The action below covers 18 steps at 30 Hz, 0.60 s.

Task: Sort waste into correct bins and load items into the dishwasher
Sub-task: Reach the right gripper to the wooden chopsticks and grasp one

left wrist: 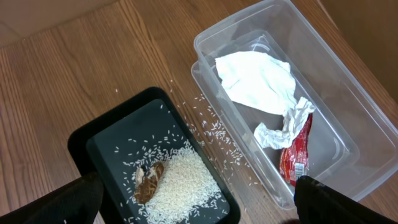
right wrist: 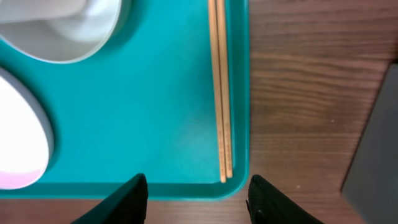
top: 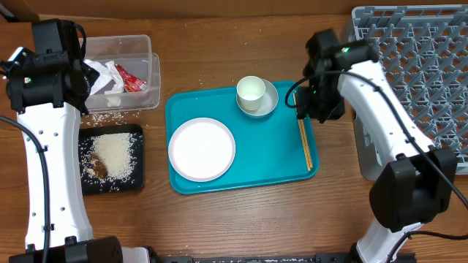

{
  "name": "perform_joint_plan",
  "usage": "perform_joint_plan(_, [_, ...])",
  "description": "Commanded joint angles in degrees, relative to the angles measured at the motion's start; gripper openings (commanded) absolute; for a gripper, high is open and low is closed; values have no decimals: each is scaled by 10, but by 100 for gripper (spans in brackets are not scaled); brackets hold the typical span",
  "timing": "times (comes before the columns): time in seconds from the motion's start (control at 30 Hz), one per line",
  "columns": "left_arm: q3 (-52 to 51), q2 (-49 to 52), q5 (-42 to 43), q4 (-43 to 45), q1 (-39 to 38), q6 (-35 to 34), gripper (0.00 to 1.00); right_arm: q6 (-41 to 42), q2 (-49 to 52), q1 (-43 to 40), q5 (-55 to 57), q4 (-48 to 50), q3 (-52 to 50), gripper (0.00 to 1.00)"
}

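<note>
Lying distinctly paired, right wrist and overhead: chopsticks (right wrist: 221,93)

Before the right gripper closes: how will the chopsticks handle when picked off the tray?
The chopsticks look thin, stiff and light, so probably easy to lift. Lying flat on the smooth teal tray, side by side, they may slide or split apart.

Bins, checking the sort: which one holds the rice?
The shallow black tray, with rice and brown scraps; the clear tub holds a napkin and red wrapper.
</note>
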Motion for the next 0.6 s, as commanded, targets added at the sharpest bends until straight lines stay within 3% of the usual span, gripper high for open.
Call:
perform_joint_plan(0.0, [-1,5,-4,0,-1,-12,100,11,-18,10,16,37,-63,53])
perform_joint_plan(0.3, [-1,5,-4,0,-1,-12,100,25,-18,11,14,147,-193,40])
perform_joint_plan(0.57, [-1,5,-4,0,-1,-12,100,23,-18,30,42,196,-238,34])
